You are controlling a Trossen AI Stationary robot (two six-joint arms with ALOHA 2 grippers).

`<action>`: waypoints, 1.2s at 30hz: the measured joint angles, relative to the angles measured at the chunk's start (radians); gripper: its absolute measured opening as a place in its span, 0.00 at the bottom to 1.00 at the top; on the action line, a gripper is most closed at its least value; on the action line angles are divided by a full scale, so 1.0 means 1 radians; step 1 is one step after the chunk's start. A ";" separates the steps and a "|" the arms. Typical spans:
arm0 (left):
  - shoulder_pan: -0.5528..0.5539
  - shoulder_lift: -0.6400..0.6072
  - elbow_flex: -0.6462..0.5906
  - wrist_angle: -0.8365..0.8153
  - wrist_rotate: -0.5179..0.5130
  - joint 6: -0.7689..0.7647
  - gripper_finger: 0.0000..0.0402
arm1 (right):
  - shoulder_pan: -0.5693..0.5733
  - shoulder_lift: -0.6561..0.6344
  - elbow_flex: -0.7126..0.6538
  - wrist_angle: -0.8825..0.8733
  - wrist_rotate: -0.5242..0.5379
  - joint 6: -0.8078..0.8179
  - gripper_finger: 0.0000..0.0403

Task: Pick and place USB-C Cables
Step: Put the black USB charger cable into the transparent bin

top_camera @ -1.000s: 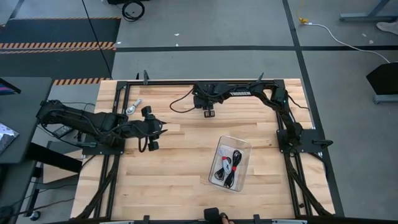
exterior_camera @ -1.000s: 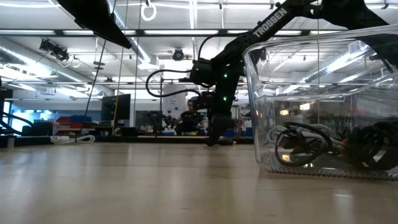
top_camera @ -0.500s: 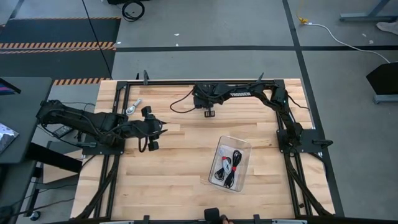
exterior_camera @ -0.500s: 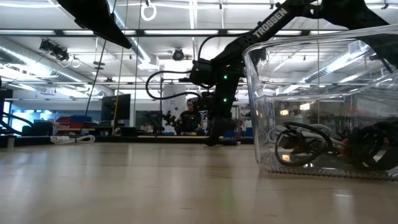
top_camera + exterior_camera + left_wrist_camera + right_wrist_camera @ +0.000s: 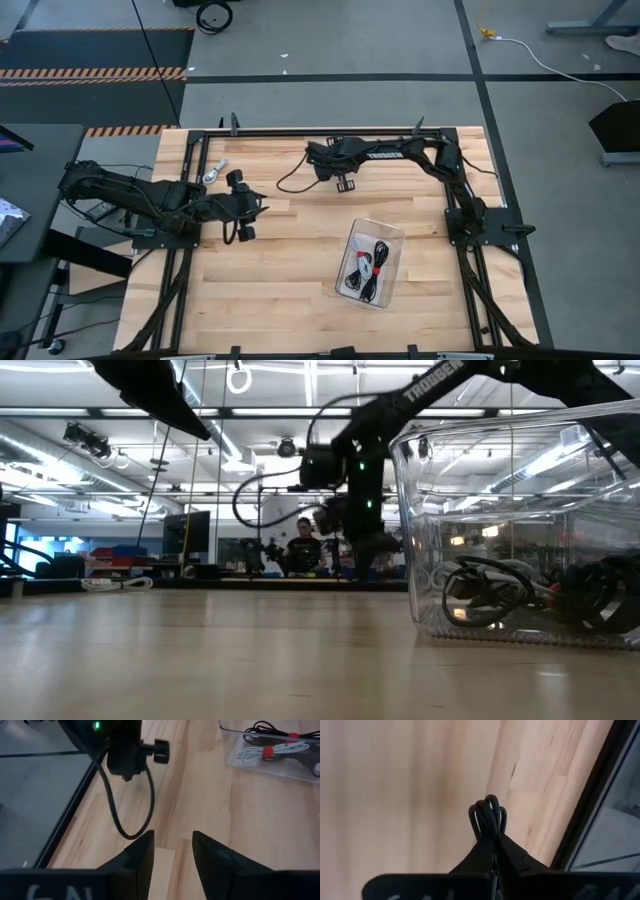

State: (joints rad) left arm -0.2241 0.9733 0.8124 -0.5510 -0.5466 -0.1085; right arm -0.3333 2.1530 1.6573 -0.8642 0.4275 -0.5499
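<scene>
Between the pressed-together fingers of our right gripper sits a black USB-C cable bundle, its loops poking out past the fingertips. That gripper hangs over the far middle of the table, clear of the wood in the low view. Our left gripper waits near the table's left side, its fingers spread with bare wood showing between them. One clear plastic bin stands right of centre, well apart from both grippers. Inside it lie the other USB-C cables: black coils, at least one white one, and red bands on the bundles; we cannot count them exactly. A small silvery object lies near the far left edge.
</scene>
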 joint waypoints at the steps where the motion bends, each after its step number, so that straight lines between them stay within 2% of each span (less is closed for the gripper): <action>1: 0.000 0.000 0.000 0.000 -0.001 0.000 0.35 | 0.010 -0.004 0.020 -0.033 -0.001 0.015 0.02; 11: 0.000 0.001 0.000 0.000 -0.003 -0.001 0.35 | 0.129 -0.162 0.149 -0.173 -0.072 0.133 0.02; 19: 0.000 0.001 -0.001 0.014 -0.011 -0.001 0.35 | 0.241 -0.351 0.161 -0.178 -0.180 0.290 0.02; 23: 0.000 0.001 -0.001 0.134 -0.011 0.020 0.35 | 0.314 -0.410 0.161 -0.149 -0.256 0.379 0.03; 26: 0.000 0.001 -0.001 0.270 0.026 0.076 0.35 | 0.386 -0.428 0.161 -0.111 -0.274 0.400 0.03; 31: -0.003 0.001 -0.001 0.471 0.136 0.169 0.35 | 0.499 -0.453 0.161 0.022 -0.264 0.427 0.03; 36: -0.026 0.001 -0.001 0.558 0.189 0.230 0.35 | 0.591 -0.456 0.161 0.142 -0.207 0.426 0.03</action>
State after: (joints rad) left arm -0.2506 0.9747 0.8112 0.0070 -0.3578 0.1219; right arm 0.2574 1.6973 1.8179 -0.7220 0.2201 -0.1235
